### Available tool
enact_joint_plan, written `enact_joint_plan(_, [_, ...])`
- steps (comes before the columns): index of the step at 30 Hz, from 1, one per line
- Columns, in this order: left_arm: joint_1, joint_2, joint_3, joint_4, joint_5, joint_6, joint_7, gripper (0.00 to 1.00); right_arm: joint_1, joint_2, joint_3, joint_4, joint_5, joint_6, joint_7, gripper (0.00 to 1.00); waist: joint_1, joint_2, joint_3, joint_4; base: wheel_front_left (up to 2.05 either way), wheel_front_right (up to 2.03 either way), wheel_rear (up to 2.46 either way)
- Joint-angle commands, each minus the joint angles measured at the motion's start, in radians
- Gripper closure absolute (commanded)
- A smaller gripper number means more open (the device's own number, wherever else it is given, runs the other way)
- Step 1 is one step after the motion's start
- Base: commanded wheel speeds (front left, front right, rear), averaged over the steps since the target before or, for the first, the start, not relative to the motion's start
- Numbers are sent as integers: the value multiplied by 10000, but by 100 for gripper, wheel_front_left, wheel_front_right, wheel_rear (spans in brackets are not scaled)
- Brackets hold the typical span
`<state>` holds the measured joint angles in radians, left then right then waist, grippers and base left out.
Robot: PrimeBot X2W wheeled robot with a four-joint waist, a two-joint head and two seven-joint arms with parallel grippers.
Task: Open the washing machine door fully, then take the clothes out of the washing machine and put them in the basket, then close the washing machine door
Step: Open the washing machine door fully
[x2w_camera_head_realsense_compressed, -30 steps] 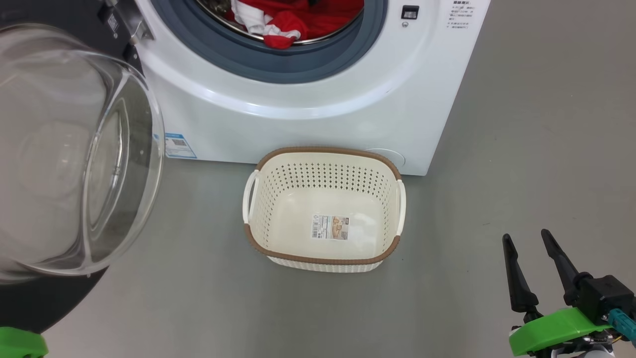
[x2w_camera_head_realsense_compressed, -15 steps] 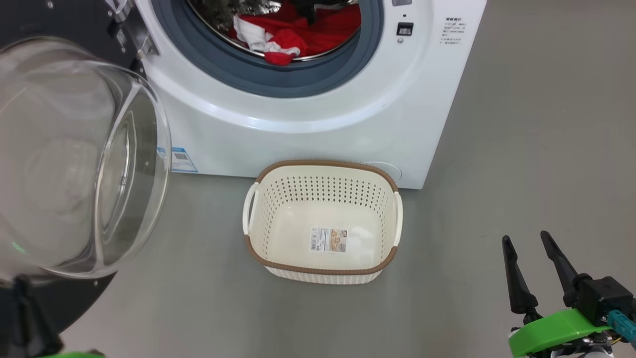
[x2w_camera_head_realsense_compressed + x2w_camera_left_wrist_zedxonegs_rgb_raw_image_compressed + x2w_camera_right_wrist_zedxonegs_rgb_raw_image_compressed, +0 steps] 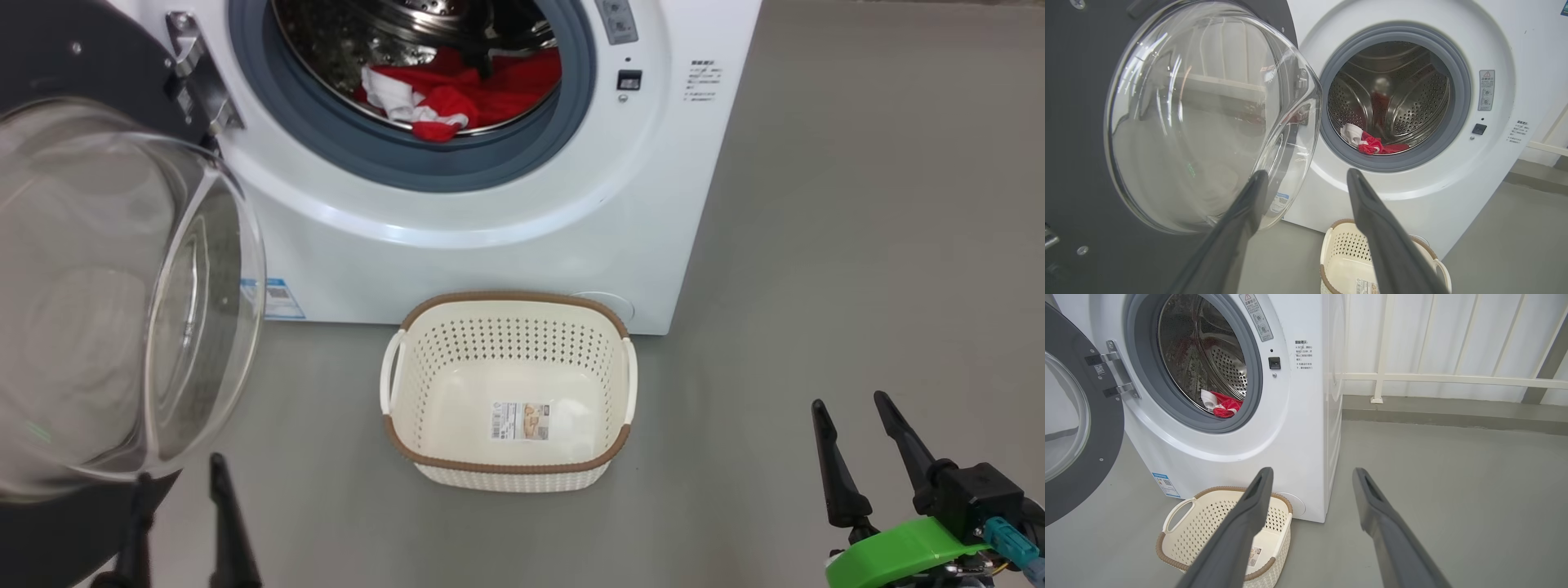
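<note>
The washing machine (image 3: 490, 245) (image 3: 1298, 428) (image 3: 1433, 196) stands white ahead of me with its door (image 3: 122, 310) (image 3: 1208, 118) (image 3: 1069, 416) swung wide open to the left, glass bulge facing out. Red and white clothes (image 3: 445, 102) (image 3: 1372, 143) (image 3: 1222, 405) lie at the drum's front lip. The cream basket (image 3: 506, 392) (image 3: 1224, 531) (image 3: 1347, 261) sits empty on the floor before the machine. My left gripper (image 3: 180, 486) (image 3: 1306, 179) is open just below the door's glass, holding nothing. My right gripper (image 3: 849, 404) (image 3: 1312, 475) is open at the lower right, off to the basket's right.
Grey floor (image 3: 857, 245) stretches to the right of the machine. A white railing (image 3: 1453, 377) and a low kerb run along the back wall in the right wrist view. A blue label (image 3: 277, 298) is low on the machine's front.
The head camera has tilted up, showing more of the drum. My left gripper's fingers have come into view at the lower left, now spread apart. The right gripper stays as it was.
</note>
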<state>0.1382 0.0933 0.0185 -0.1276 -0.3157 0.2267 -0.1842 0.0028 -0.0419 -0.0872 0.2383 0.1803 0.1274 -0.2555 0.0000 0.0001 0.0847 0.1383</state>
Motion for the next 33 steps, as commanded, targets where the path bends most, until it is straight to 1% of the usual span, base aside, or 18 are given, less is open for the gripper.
enact_joint_plan(1, [-123, 31, 160, -299, 110, -71, 123, 0, -43, -92, 279, -225, 43, 33, -63, 0, 0, -1, -170, -184, 0, 0, 0])
enact_joint_plan(5, [-156, -9, -323, -213, 114, -248, 470, 0, 41, -88, 377, -222, 69, 33, -63, 0, 0, -1, -314, -412, 0, 0, 0])
enact_joint_plan(12, [-450, 68, -840, 287, 175, -569, 689, 0, 141, -85, 526, -229, 167, 33, -63, 0, 0, -1, -506, -851, 0, 0, 0])
enact_joint_plan(19, [-658, 106, -1180, 777, 240, -781, 599, 0, 272, -85, 620, -274, 231, 33, -63, 0, 0, -1, -646, -1351, 0, 0, 0])
enact_joint_plan(27, [-813, 174, -1262, 1062, 222, -853, 518, 0, 381, -84, 720, -286, 282, 33, -63, 0, 0, -1, -748, -1669, 0, 0, 0])
enact_joint_plan(33, [-854, 253, -1267, 1246, 206, -868, 432, 0, 434, -84, 742, -239, 310, 33, -63, 0, 0, -1, -824, -1719, 0, 0, 0])
